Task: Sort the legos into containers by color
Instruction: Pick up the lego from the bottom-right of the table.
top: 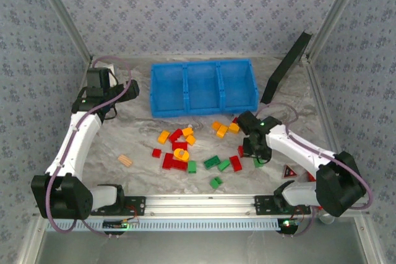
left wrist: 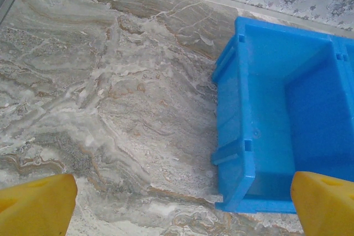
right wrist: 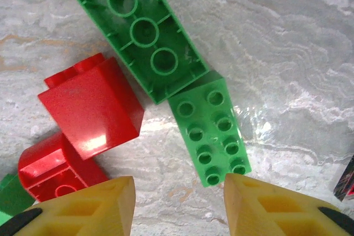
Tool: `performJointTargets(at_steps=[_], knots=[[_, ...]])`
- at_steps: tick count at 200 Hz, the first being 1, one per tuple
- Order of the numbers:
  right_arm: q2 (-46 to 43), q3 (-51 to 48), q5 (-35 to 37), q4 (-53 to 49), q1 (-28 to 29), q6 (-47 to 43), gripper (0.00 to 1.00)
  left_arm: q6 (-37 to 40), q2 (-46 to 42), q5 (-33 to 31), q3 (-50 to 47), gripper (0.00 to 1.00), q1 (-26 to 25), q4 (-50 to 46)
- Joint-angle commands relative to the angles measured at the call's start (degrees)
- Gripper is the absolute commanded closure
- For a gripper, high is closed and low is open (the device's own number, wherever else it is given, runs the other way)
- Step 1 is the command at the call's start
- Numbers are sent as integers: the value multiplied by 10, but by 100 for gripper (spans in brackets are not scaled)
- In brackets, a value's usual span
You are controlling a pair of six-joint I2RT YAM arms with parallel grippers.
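Red, orange-yellow and green legos (top: 179, 151) lie scattered on the marble table in front of the blue three-compartment bin (top: 203, 111); all three compartments look empty. My right gripper (top: 255, 148) hangs low over the bricks on the right, open. Bare table lies between its yellow fingers (right wrist: 180, 183). A studded green brick (right wrist: 210, 131) ends right at the tip of the right finger. Beyond it lie an upturned green brick (right wrist: 141, 31) and two red bricks (right wrist: 91, 106). My left gripper (left wrist: 182, 187) is wide open and empty beside the bin's left end (left wrist: 235, 136).
A tan ridged block (top: 125, 161) lies alone at the left front. A black slab (top: 286, 66) leans against the right back corner. A small red triangle (top: 289, 171) sits near the right arm's base. Patterned walls enclose the table.
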Motion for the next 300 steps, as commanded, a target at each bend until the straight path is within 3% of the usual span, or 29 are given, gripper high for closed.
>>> performJointTargets(at_steps=[1,40,67,79,105,124,153,196,234,300], knots=[[8,-10,-1,-4,-16,-40,45,3,-14,10,21,1,4,-10],[45,-41,-4,43,-31,-52,31,3,-20,10,21,1,3,-13],[77,-54,4,66,-34,-52,31,4,-20,13,27,1,3,-19],[89,-55,6,69,-37,-47,35,5,-21,13,29,1,3,-21],[113,-57,3,86,-40,-52,57,5,-22,13,32,1,3,-23],[121,-59,-6,91,-39,-52,63,6,-21,13,40,1,3,-32],[117,-69,-19,95,-39,-52,65,18,-18,23,58,1,2,-61],[135,-55,-17,94,-37,-52,52,32,-9,43,68,1,-3,-94],[151,-43,-16,86,-36,-74,52,46,-11,48,66,1,-4,-113],[171,-30,-17,74,-32,-81,74,50,-21,47,68,1,-4,-127]])
